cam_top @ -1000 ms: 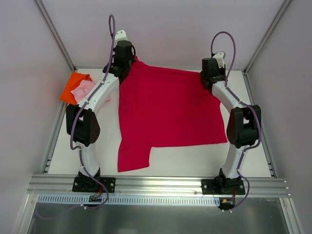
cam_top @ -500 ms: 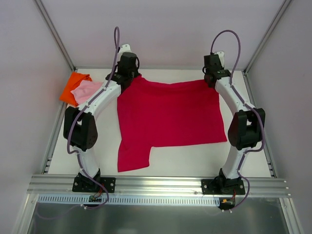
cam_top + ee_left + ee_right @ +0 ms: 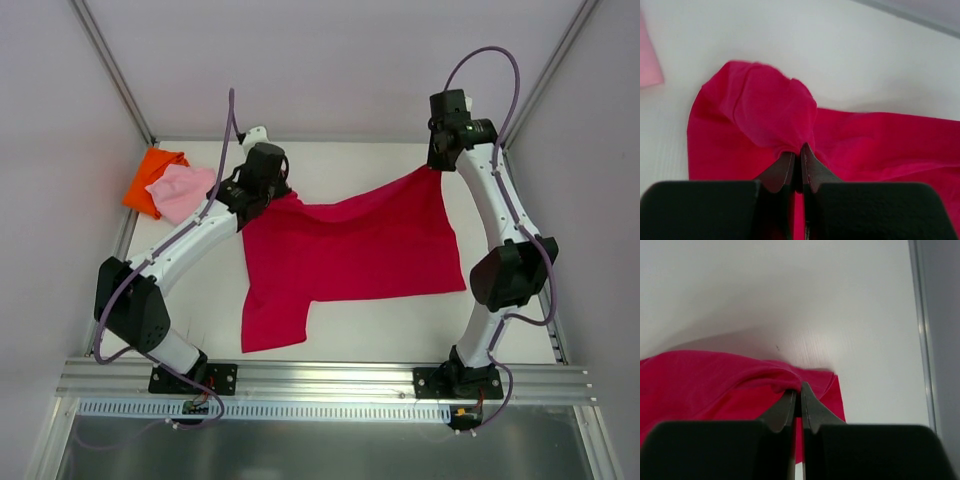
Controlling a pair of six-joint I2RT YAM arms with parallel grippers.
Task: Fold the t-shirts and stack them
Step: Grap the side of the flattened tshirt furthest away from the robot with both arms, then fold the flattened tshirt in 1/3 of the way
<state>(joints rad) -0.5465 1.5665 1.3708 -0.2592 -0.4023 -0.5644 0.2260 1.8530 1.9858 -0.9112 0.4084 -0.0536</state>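
Note:
The crimson t-shirt lies spread over the middle of the table, one sleeve hanging toward the near edge. My left gripper is shut on its far left corner, with the cloth bunched at the tips. My right gripper is shut on the far right corner, lifted off the table, so the far edge sags between the two. A light pink t-shirt rests folded on an orange one at the far left of the table.
The white table has metal rails on its left and right sides and an aluminium frame along the near edge, where both arm bases are bolted. A grey wall stands behind. The left forearm passes close to the pink and orange pile.
Both grippers have lifted the crimson shirt's far edge. The left one has come nearer and lower in the view; the right one has risen, so the far edge now sags and slopes.

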